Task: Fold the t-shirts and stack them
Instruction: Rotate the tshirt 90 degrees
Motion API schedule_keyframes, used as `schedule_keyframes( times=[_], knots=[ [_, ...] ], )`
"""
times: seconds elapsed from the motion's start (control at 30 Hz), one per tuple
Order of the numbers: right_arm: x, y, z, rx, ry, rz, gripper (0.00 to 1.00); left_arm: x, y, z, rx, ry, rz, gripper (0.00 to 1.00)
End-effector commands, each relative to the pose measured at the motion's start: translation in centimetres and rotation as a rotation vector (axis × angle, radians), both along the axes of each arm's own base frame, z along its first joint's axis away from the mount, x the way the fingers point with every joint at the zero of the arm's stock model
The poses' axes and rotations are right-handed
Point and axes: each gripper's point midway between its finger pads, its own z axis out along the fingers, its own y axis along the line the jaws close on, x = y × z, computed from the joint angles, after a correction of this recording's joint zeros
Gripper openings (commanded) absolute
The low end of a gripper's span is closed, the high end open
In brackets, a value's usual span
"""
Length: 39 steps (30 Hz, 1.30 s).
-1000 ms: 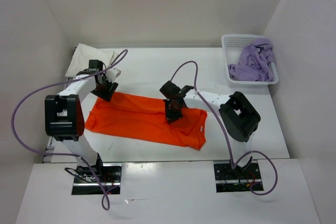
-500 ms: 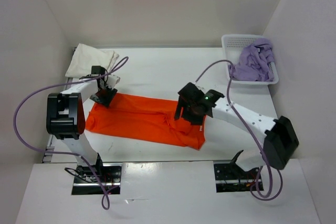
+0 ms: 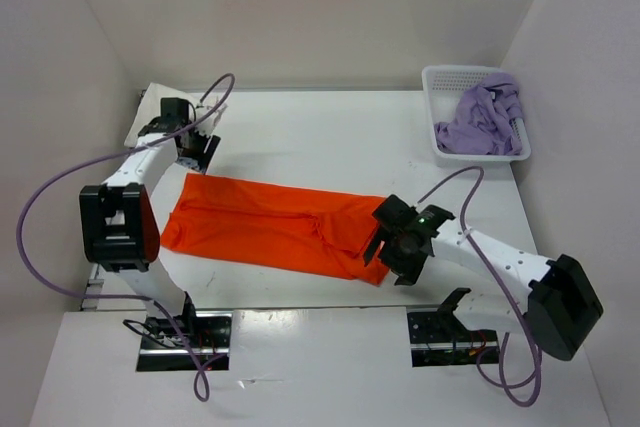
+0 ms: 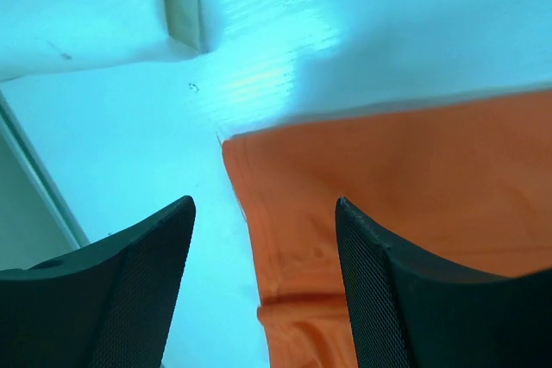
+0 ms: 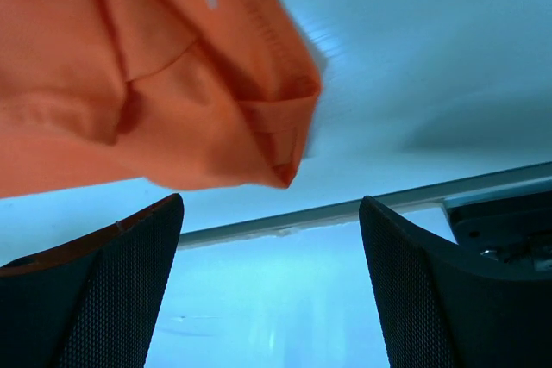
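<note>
The orange t-shirt (image 3: 270,229) lies spread in a long band across mid-table (image 3: 330,132), its near-right corner rumpled close to the table's near edge. The left gripper (image 3: 195,147) hangs wide apart and empty off the shirt's far-left corner, and the right gripper (image 3: 397,250) does likewise at the near-right. The cream t-shirt (image 3: 148,105) sits far left; the lavender t-shirt (image 3: 480,122) fills the basket (image 3: 440,75). Bare tabletop lies between them.

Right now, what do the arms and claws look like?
The left arm and right arm: white links, black joint housings, each trailing a lavender cable. Left claw and right claw: black fingers, finely dotted pads. Green light on the right wrist.
</note>
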Motion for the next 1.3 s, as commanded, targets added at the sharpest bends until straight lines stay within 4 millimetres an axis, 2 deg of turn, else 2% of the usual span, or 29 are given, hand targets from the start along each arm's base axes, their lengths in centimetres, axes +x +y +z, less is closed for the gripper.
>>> schedule_keyframes(
  times=[0.0, 0.13, 0.2, 0.3, 0.33, 0.4, 0.43, 0.47, 0.53, 0.57, 0.63, 0.7, 0.73, 0.77, 0.8, 0.83, 0.87, 0.93, 0.97, 1.0, 1.03, 1.07, 1.1, 1.13, 1.17, 1.2, 1.23, 1.27],
  knots=[
    [0.5, 1.3, -1.0, 0.07, 0.015, -0.021, 0.87, 0.4, 0.9, -3.3, 0.015, 0.066, 0.05, 0.74],
    [-0.2, 0.7, -3.2, 0.007, 0.073, 0.021, 0.87, 0.4, 2.2, -5.7, 0.081, 0.107, 0.079, 0.75],
    [0.0, 1.3, -4.0, 0.016, 0.086, 0.048, 0.87, 0.7, 2.9, -6.6, 0.117, 0.116, 0.09, 0.75],
    [0.0, 1.2, -4.8, -0.012, 0.114, 0.072, 0.8, 0.4, 3.1, -7.3, 0.131, 0.132, 0.083, 0.75],
    [0.6, 1.4, -4.7, -0.007, 0.105, 0.071, 0.67, -0.1, 3.0, -7.4, 0.131, 0.138, 0.083, 0.75],
    [0.6, 1.4, -5.1, -0.013, 0.11, 0.084, 0.53, -0.3, 3.0, -7.6, 0.135, 0.137, 0.075, 0.75],
    [1.4, 1.2, -4.9, -0.007, 0.099, 0.069, 0.46, -0.8, 3.0, -8.0, 0.139, 0.153, 0.066, 0.75],
    [1.8, 1.0, -5.1, -0.009, 0.097, 0.076, 0.33, -1.1, 3.2, -7.9, 0.15, 0.154, 0.072, 0.75],
    [2.6, 0.5, -5.1, -0.012, 0.095, 0.067, 0.21, -1.4, 3.8, -7.6, 0.168, 0.155, 0.067, 0.75],
    [3.9, 0.2, -4.8, -0.007, 0.08, 0.056, 0.1, -1.8, 3.8, -7.6, 0.168, 0.156, 0.067, 0.75],
    [5.8, -0.9, -4.7, -0.016, 0.07, 0.019, 0.02, -2.9, 4.6, -7.5, 0.157, 0.179, 0.079, 0.75],
    [8.5, -1.7, -4.2, -0.036, 0.018, 0.024, 0.0, -3.4, 4.7, -6.5, 0.134, 0.164, 0.083, 0.75],
    [9.2, -2.2, -4.8, -0.051, 0.04, 0.023, 0.0, -3.9, 5.1, -6.0, 0.129, 0.17, 0.082, 0.76],
    [11.6, -3.1, -4.4, -0.071, -0.002, 0.02, 0.0, -3.9, 4.9, -5.0, 0.123, 0.148, 0.079, 0.78],
    [12.8, -3.5, -4.7, -0.082, -0.01, 0.022, 0.0, -4.3, 4.6, -4.6, 0.115, 0.154, 0.064, 0.78],
    [13.3, -3.9, -6.1, -0.102, 0.035, 0.027, 0.0, -4.6, 5.0, -4.1, 0.115, 0.152, 0.075, 0.8],
    [16.2, -4.1, -5.6, -0.105, -0.011, 0.014, 0.0, -4.5, 5.0, -3.0, 0.117, 0.131, 0.076, 0.81],
    [19.0, -4.1, -6.2, -0.13, -0.024, 0.058, 0.0, -5.1, 4.8, -2.7, 0.09, 0.152, 0.07, 0.83],
    [21.9, -3.6, -6.5, -0.15, -0.038, 0.072, 0.0, -5.0, 4.9, -1.9, 0.075, 0.136, 0.083, 0.83],
    [23.6, -4.1, -6.7, -0.203, -0.054, 0.096, 0.0, -5.5, 4.4, -2.1, 0.052, 0.159, 0.071, 0.84],
    [27.5, -3.4, -4.7, -0.21, -0.136, 0.097, 0.0, -5.4, 4.6, -1.4, 0.044, 0.144, 0.075, 0.84],
    [28.4, -3.7, -6.4, -0.245, -0.109, 0.111, 0.0, -5.6, 4.5, -1.5, 0.043, 0.153, 0.075, 0.84],
    [29.5, -4.1, -6.4, -0.289, -0.113, 0.131, 0.0, -5.9, 4.0, -1.6, 0.018, 0.165, 0.062, 0.86],
    [32.7, -3.5, -4.5, -0.293, -0.187, 0.127, 0.0, -5.9, 4.0, -1.6, 0.018, 0.165, 0.062, 0.86],
    [33.5, -3.7, -5.9, -0.321, -0.168, 0.14, 0.0, -6.0, 3.5, -1.7, 0.018, 0.175, 0.048, 0.86],
    [35.9, -3.8, -4.3, -0.357, -0.22, 0.148, 0.0, -6.4, 3.4, -2.1, 0.016, 0.187, 0.048, 0.86],
    [36.9, -3.8, -4.3, -0.375, -0.227, 0.157, 0.0, -6.6, 2.9, -2.7, 0.015, 0.207, 0.034, 0.86],
    [37.3, -4.1, -6.4, -0.402, -0.193, 0.179, 0.0, -6.8, 2.4, -3.0, 0.015, 0.218, 0.021, 0.86]
  ],
)
